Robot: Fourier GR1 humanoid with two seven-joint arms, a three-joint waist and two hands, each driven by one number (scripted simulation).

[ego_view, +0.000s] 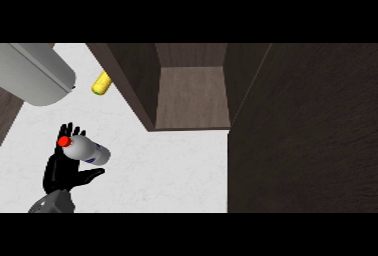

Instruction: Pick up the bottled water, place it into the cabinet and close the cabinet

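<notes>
The robot's left hand [65, 172], fingers against the red-capped white plastic water bottle [87, 149], should keep it tilt-free toward the open dark wooden cabinet [193, 95] beyond.

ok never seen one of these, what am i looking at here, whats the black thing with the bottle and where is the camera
The camera sits where a humanoid robot's head would be, looking steeply down at a pale kitchen counter. The black thing is the robot's left hand, on a grey forearm coming in from the lower edge. It has a water bottle, white with a red cap, lying against its fingers; whether the fingers are curled round it is hard to tell. The right hand is not in the picture. The dark wooden box ahead is a cabinet, standing open, with its door filling the right side. Further back lie a yellow object and a large grey cylinder; I cannot tell what they are.
</notes>
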